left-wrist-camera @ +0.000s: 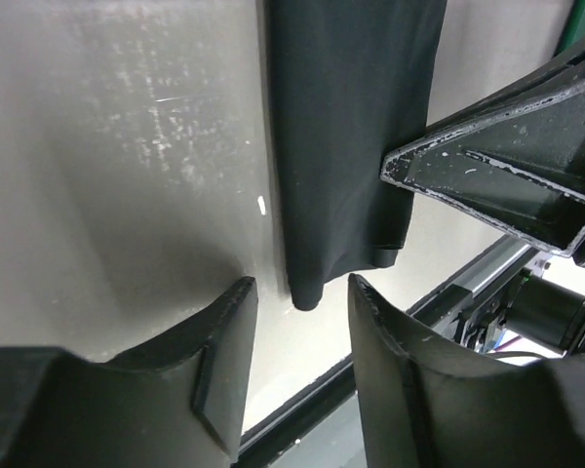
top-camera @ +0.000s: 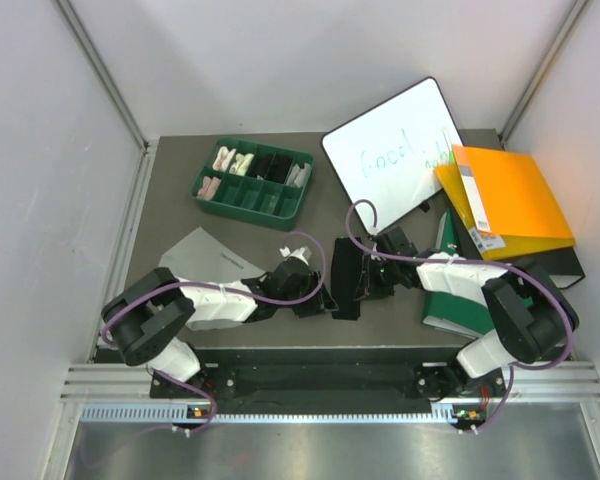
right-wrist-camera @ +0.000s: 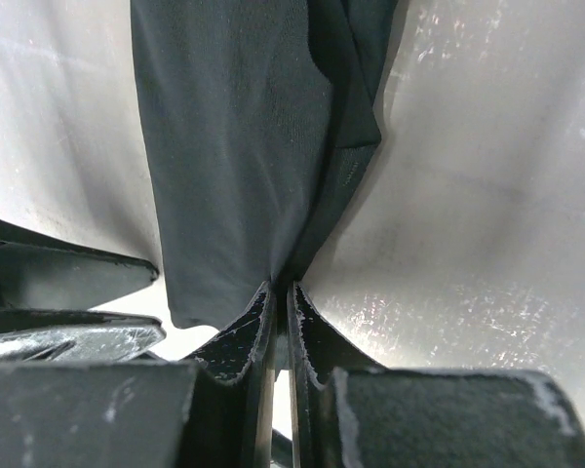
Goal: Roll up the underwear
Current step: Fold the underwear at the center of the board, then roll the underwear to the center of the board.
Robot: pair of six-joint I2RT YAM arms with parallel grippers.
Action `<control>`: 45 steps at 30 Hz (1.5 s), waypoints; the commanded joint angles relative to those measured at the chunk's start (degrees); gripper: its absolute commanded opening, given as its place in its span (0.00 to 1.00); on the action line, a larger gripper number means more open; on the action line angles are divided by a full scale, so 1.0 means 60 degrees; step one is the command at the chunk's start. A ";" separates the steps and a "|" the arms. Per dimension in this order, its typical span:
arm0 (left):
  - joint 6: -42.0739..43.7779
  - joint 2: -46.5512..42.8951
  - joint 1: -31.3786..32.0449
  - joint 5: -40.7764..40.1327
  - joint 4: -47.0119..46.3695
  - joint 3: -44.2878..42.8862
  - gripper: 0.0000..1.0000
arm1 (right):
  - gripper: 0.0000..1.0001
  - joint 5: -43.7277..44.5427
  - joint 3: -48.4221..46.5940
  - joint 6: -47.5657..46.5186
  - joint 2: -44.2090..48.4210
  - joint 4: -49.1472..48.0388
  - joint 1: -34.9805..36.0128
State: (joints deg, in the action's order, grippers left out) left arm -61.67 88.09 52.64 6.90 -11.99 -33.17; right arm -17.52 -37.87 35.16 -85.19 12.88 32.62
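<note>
Black underwear ×1 | grey underwear ×1 | left tool spread | right tool pinching black underwear

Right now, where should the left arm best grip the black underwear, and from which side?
Probably the narrow near end: the black underwear lies folded into a long band, and that end sits just ahead of the open left fingers. Come from the left, since the right fingers pinch its other side.

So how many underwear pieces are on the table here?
2: black underwear at centre, pinched by the right gripper; grey underwear near left, partly under the left arm. None apparently hidden.
</note>
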 commanded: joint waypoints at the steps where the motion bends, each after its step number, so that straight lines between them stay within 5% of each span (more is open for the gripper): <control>1: -0.0210 0.0288 0.0132 -0.0489 0.0488 -0.0024 0.45 | 0.05 -0.0024 0.0100 -0.0015 -0.0070 -0.0213 0.0144; 19: -0.0313 0.1430 0.0308 -0.1648 0.0944 0.0006 0.33 | 0.05 -0.0259 0.0217 0.0088 0.0033 -0.0331 0.0130; 28: 0.0140 0.1710 0.0382 -0.1765 0.1484 -0.0258 0.00 | 0.06 -0.0390 0.0305 -0.0072 0.0179 -0.0448 0.0144; 31: 0.0711 0.1432 0.0294 -0.1604 0.1865 -0.0580 0.00 | 0.15 -0.0508 0.0247 -0.0525 0.0471 -0.0376 0.0144; 38: 0.1883 0.0831 -0.0789 0.1352 0.2538 -0.0654 0.00 | 0.55 -0.0333 0.0275 -0.1947 0.1979 -0.0491 0.0699; 45: 0.2469 0.0171 -0.1786 0.2790 0.3883 -0.0858 0.00 | 0.64 0.0882 0.1081 -0.2944 0.3342 -0.2013 0.2644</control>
State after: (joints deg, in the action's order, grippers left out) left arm -52.14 91.07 43.86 18.20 -0.23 -38.22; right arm -17.56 -34.09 22.85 -69.04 8.10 41.65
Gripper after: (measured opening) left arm 0.023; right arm 0.627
